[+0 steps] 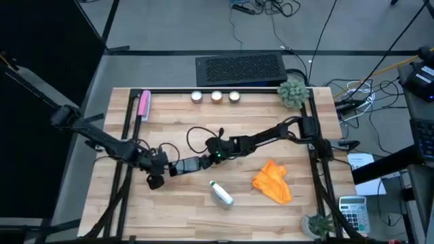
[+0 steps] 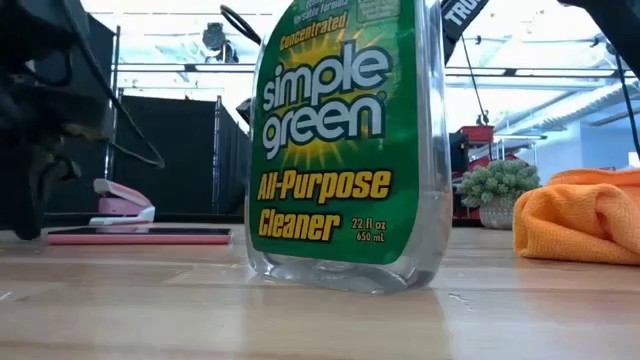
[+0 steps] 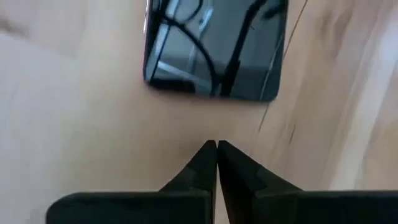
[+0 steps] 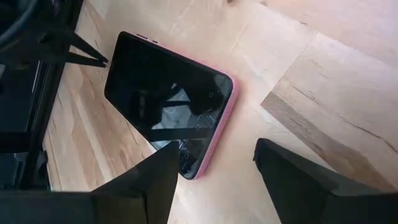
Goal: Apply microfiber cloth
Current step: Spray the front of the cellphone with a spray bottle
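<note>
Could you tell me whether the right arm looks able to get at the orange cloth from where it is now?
Probably yes: the microfiber cloth lies uncovered on the table, apart from the spray bottle, and the right pincer, open over the smartphone, is not far off.

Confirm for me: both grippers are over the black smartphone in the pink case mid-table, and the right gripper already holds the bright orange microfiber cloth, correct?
Not quite. The high view shows the bright orange microfiber cloth lying crumpled on the wooden table, apart from both arms. The right gripper is open and empty over the black smartphone in the pink case. The left gripper, shut, is at the phone too.
</note>
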